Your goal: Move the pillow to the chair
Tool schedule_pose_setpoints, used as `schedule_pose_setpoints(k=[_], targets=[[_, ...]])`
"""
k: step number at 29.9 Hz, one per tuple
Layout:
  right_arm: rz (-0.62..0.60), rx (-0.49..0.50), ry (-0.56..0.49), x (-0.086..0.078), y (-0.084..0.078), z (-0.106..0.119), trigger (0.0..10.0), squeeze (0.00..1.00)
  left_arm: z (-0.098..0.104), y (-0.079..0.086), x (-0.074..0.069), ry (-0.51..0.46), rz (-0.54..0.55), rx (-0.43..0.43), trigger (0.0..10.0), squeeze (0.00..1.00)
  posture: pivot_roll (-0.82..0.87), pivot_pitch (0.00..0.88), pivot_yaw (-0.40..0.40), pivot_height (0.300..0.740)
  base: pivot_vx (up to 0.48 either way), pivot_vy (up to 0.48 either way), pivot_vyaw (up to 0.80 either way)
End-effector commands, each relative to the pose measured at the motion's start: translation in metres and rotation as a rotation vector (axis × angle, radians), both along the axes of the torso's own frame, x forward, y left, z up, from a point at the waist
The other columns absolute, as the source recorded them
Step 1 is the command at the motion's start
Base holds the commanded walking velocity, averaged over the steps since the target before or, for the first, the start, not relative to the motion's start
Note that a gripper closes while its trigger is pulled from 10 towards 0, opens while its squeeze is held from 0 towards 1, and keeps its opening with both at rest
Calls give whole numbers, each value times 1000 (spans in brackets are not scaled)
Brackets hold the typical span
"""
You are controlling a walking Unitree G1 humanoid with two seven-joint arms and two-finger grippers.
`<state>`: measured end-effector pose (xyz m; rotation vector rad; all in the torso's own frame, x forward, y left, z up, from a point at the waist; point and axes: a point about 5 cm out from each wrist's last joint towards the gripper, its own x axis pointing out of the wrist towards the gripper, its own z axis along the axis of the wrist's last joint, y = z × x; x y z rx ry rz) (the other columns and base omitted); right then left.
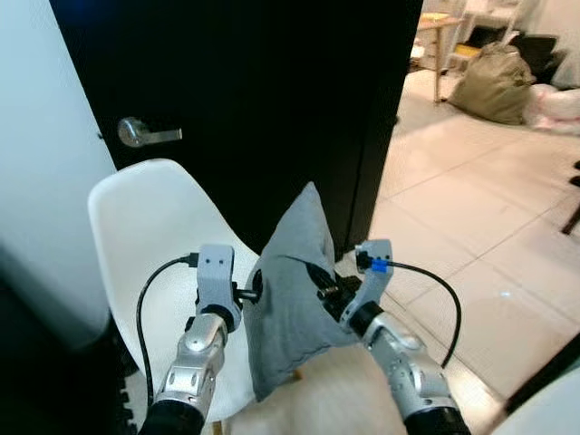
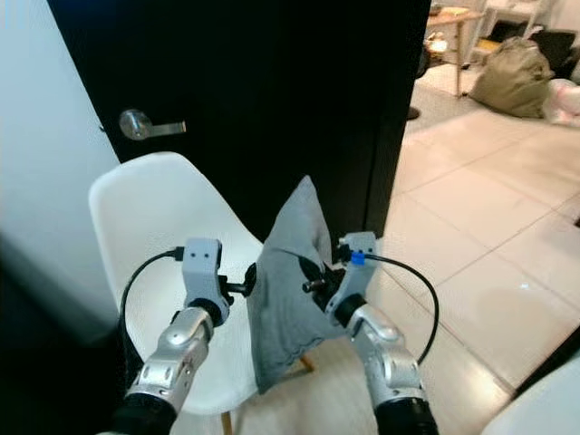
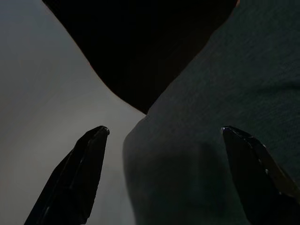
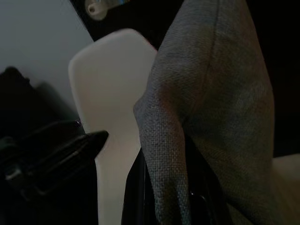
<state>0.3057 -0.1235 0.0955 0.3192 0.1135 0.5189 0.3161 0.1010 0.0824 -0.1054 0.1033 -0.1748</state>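
A grey pillow (image 1: 294, 290) is held upright between the two arms, above the front edge of a white chair (image 1: 149, 227) whose shell seat and back stand against a black door (image 1: 263, 91). The pillow's upper corner points up in front of the door, and its lower edge hangs over the seat's right side.

The right hand (image 1: 328, 292) is clenched on the pillow: in the right wrist view a fold of the grey fabric (image 4: 164, 140) is seen pinched between its black fingers. The left hand (image 1: 250, 292) is pressed against the pillow's left face; in the left wrist view its two fingers (image 3: 79, 173) are spread wide, with the fabric lying between and beyond them, so nothing is gripped by it.

A silver lever handle (image 1: 145, 133) is seen on the door above the chair back. To the right, a pale tiled floor (image 1: 471, 227) is seen, with an olive beanbag (image 1: 494, 82) lying well apart in the far room.
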Motion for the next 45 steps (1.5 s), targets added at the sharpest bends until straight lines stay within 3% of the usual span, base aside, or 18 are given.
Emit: schedule_pose_setpoints(k=[1,19,29,39,45], targets=[[43,27,-96,3,12,19,10000,0,-7,6,-3,23,16,8,10000,0,-79,14,-6,740,0,0,788],[32,7,-87,3,11,17,10000,0,-9,6,-2,39,23,9,10000,0,-78,16,-6,740,0,0,788],[-4,2,-63,5,7,14,10000,0,-5,3,-2,14,-10,-1,10000,0,-81,14,-6,740,0,0,0],[-6,4,-64,5,8,14,10000,0,-3,2,-2,-1,-2,-19,10000,0,-83,17,-6,740,432,0,0],[-4,8,-66,5,8,14,10000,0,-1,4,-1,-9,14,-21,10000,0,-84,17,-6,740,0,0,0]])
